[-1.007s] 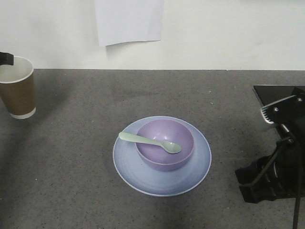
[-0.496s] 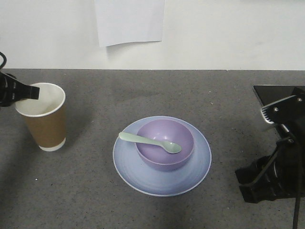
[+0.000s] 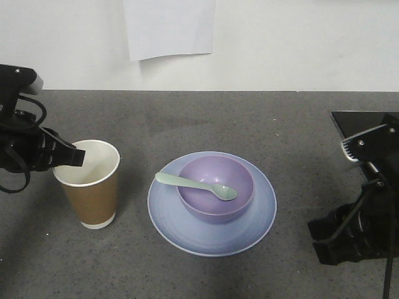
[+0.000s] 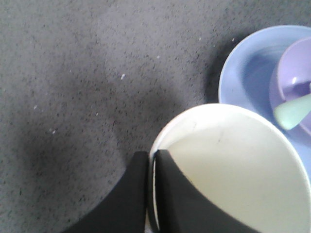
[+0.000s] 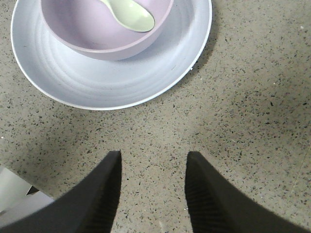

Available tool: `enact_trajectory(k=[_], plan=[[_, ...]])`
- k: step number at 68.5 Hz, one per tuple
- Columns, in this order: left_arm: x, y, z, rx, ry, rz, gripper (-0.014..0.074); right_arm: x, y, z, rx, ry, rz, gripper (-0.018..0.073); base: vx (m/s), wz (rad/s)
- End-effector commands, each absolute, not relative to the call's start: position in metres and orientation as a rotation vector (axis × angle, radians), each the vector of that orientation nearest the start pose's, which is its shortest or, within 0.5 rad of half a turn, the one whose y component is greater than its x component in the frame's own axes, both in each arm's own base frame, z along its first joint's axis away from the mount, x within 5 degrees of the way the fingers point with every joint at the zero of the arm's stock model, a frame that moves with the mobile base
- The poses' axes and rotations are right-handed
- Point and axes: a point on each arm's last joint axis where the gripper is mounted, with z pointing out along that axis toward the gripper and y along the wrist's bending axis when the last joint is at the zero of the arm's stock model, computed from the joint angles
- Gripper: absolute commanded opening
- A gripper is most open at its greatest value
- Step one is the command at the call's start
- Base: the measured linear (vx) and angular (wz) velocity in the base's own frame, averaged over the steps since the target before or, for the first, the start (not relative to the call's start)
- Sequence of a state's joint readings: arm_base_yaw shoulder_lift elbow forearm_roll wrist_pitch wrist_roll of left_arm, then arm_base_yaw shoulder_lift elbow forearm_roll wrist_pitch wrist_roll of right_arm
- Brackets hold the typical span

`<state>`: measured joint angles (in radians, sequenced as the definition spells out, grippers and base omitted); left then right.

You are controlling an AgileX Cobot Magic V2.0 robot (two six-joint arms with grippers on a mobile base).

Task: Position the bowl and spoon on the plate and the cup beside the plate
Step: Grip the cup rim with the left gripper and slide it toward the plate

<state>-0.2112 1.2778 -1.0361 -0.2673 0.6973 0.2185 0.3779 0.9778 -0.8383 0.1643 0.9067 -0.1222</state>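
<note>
The pale blue plate [image 3: 255, 227] lies mid-table with the lavender bowl [image 3: 212, 208] on it. Across the bowl rests the mint-green spoon [image 3: 196, 186], handle pointing left. The brown paper cup [image 3: 91, 185] hangs tilted above the table just left of the plate, a small gap apart. My left gripper [image 3: 75, 156] is shut on the cup's left rim; in the left wrist view one finger [image 4: 170, 194] is inside the cup [image 4: 238, 165] and the other outside. My right gripper [image 5: 151, 158] stands open over bare table, nearer than the plate [image 5: 97, 82], holding nothing.
A white sheet of paper [image 3: 169, 28] hangs on the back wall. The right arm's black body [image 3: 361, 205] fills the right edge of the table. Grey speckled tabletop [image 3: 187, 118] stretches behind the plate.
The left gripper has carried the cup from the far left edge to the right and nearer, ending just left of the plate. The right arm, plate, bowl and spoon have not moved.
</note>
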Motion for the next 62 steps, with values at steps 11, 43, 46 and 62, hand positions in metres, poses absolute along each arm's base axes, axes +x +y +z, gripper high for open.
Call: enact_trajectory(k=[11,43,46,62], plan=[[0.271,-0.075,0.329,0.304,2.280,-0.312,-0.0008,0.164,0.077,0.326,-0.541,2.398,0.312,0.0302,0.00,0.00],[0.285,-0.079,0.316,0.272,2.291,-0.325,-0.0008,0.163,0.077,0.326,-0.541,2.399,0.312,0.0302,0.00,0.00],[0.284,-0.079,0.316,0.274,2.297,-0.327,-0.0008,0.163,0.077,0.326,-0.541,2.399,0.312,0.0302,0.00,0.00],[0.284,-0.079,0.317,0.275,2.295,-0.327,0.0031,0.163,0.077,0.326,-0.541,2.399,0.312,0.0302,0.00,0.00]])
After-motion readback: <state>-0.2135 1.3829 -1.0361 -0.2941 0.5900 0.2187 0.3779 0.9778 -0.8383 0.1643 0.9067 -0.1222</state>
